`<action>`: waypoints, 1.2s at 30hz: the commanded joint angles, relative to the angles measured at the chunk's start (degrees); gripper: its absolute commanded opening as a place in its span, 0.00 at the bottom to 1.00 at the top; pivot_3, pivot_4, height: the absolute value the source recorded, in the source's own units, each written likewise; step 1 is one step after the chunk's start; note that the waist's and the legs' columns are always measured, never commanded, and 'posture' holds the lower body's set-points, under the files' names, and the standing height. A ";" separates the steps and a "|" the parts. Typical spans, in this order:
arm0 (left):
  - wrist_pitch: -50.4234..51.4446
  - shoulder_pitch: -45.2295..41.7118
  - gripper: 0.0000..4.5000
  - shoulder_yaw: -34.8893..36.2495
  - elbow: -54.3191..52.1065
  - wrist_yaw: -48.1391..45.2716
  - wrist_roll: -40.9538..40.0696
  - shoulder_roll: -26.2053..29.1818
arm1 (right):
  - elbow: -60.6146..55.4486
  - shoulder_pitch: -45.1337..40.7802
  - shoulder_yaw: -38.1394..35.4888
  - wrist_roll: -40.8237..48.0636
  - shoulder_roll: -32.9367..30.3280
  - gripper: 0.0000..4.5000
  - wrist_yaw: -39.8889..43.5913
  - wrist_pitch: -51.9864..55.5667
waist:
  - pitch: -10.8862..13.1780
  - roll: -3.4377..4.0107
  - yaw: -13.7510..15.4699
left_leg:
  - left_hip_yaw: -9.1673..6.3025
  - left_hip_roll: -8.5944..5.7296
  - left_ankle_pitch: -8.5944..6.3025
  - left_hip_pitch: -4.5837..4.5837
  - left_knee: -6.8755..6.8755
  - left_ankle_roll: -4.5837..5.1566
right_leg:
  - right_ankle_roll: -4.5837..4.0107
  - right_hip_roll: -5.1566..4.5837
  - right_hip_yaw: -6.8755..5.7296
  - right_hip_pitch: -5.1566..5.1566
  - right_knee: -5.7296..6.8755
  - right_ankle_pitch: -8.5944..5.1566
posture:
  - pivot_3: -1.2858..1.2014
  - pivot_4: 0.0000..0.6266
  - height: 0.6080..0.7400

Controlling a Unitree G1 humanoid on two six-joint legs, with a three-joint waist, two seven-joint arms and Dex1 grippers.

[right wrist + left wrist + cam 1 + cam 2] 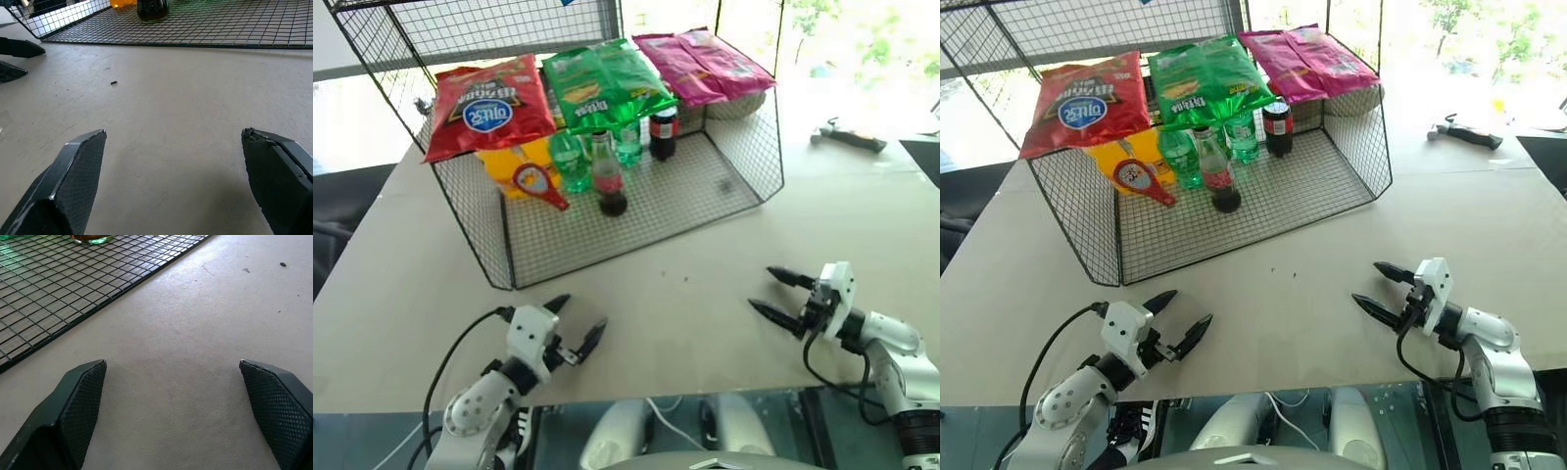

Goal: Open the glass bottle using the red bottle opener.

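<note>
Head views: a wire basket (744, 186) at the table's (862, 225) far side holds the glass bottle (608, 176), upright near its front, with the red bottle opener (536, 183) just left; snack bags (489, 103) lie on top, lettering unreadable. Wrist views: left gripper (172, 367) and right gripper (173, 134), fingers spread wide, empty, above bare tabletop.

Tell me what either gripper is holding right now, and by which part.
Nothing is held. The left gripper and right gripper are both open over bare table; the glass bottle and red bottle opener sit untouched in the wire rack.
</note>
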 commanded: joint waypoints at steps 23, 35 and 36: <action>0.83 -1.01 1.00 -0.45 0.22 -1.06 -1.60 -1.42 | -1.10 0.02 -0.68 0.50 -0.58 0.98 0.77 -1.57 | 0.00 0.00 0.64 | -0.03 -0.01 0.02 -0.04 0.02 -0.04 | -0.21 0.00 -0.07 0.01 -0.06 0.13 | 0.52 0.24 0.96; 0.55 -3.76 1.00 1.54 1.18 -0.31 -2.97 -1.98 | -1.45 -0.43 0.79 -0.98 -0.84 0.98 1.72 -2.81 | -0.01 0.00 0.94 | -0.03 -0.01 0.13 -0.04 0.05 -0.21 | -0.22 0.01 -0.08 0.01 -0.05 0.14 | 0.52 0.24 0.96; 0.42 -4.19 1.00 1.72 1.33 -0.12 -2.80 -1.96 | -1.72 -0.49 0.99 -1.06 -0.72 0.98 1.68 -2.78 | -0.01 -0.01 0.94 | -0.02 -0.01 0.14 -0.04 0.04 -0.23 | -0.22 0.01 -0.08 0.00 -0.05 0.14 | 0.52 0.24 0.96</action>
